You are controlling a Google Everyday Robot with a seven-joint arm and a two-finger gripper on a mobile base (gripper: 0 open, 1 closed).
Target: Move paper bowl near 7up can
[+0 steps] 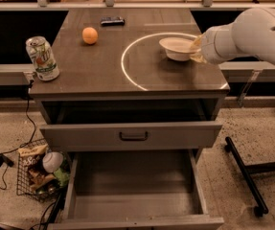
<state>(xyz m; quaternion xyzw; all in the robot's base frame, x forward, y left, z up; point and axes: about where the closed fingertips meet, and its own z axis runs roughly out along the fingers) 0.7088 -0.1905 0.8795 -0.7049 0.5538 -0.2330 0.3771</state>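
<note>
**Operator:** Location of the paper bowl?

**Technician:** On the tabletop, at 2 o'clock from its centre, just inside the far arc of the white ring. The 7up can stands upright at 8 o'clock, at the left front corner, well apart from the bowl.

**Operator:** Gripper status?

**Technician:** The gripper is at the bowl's 3 o'clock rim, touching it. It is clamped on the rim.

**Operator:** Handling properties?

**Technician:** By judgement, the bowl is light, thin-walled and shallow, with a wide flared rim. Paper flexes, so excess clamp force may crease it, and a one-sided hold may let it tilt. Recommended hold point: the rim, with the wall pinched inside and out. The matte surface should give adequate friction.

**Operator:** Surroundings?

**Technician:** The tabletop is smooth, dark and faintly reflective. The can is a thin metal cylinder, slightly dented and probably easy to tip, so set the bowl down short of it. An orange ball lies at 11 o'clock, and a flat dark device lies at 12 o'clock.
</note>
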